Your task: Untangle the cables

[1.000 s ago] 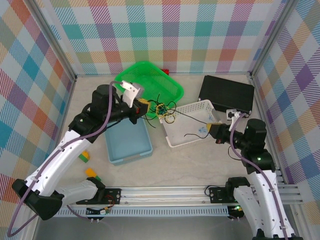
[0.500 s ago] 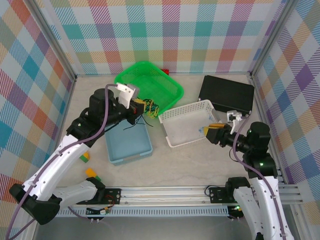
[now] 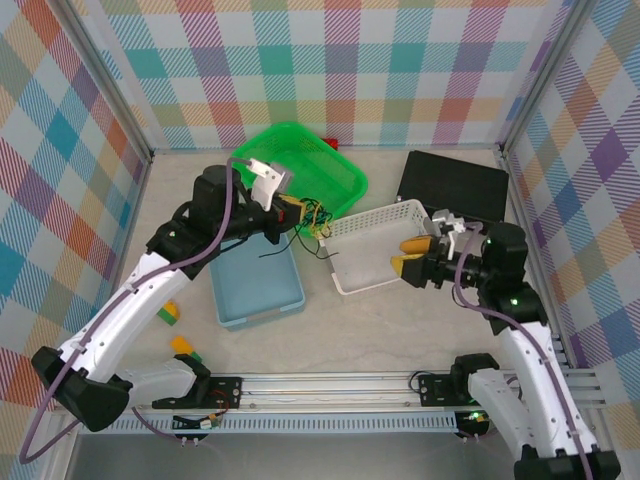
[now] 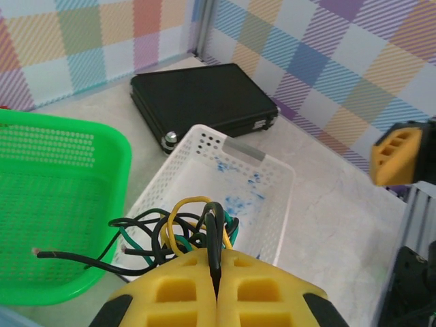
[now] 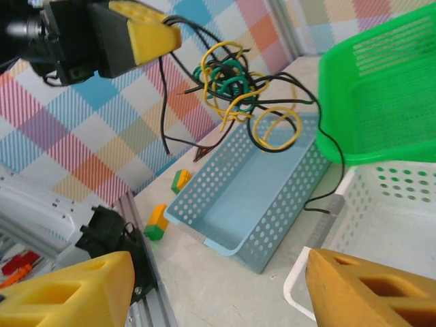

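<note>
Cables [image 3: 318,214] in left claw [image 3: 297,211], aloft beside white basket [image 3: 345,225] corner.

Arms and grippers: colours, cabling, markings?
White shells on the left arm and right arm, black joints, a purplish-grey cable along each. Yellow fingers with moulded pockets on the left gripper and right gripper. No markings legible.

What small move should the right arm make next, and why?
Probably move the right gripper toward the loose black strand hanging from the knot and close on it: its jaws are open and empty, while the left gripper holds the knot in the air.
</note>
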